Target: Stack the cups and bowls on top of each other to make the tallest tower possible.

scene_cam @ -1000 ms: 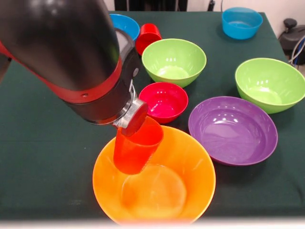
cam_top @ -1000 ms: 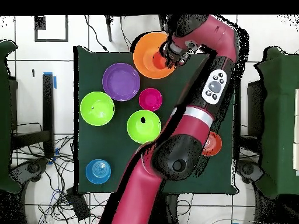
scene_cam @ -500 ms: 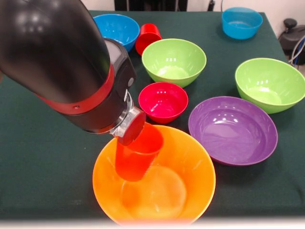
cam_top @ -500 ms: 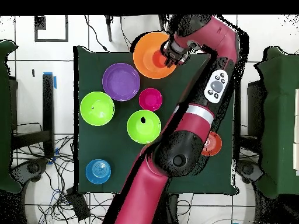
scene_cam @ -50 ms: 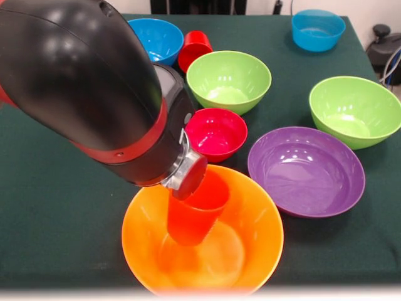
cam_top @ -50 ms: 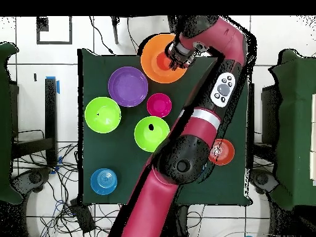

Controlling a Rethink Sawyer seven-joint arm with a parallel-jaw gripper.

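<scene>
Dark green cloth covers the table (scene_cam @ -50 ms: 56,188), and at its near edge the big orange bowl (scene_cam @ -50 ms: 257,216) sits mouth-up as a broad base. The red cup (scene_cam @ -50 ms: 191,219) hangs upright in its hollow, seemingly just reaching the floor. The gripper (scene_cam @ -50 ms: 188,177) comes in from the left over the cup's rim, apparently holding it, but the wrist hides the fingers. Crimson bowl (scene_cam @ -50 ms: 215,133) waits just behind; purple bowl (scene_cam @ -50 ms: 306,170) lies rightward.
</scene>
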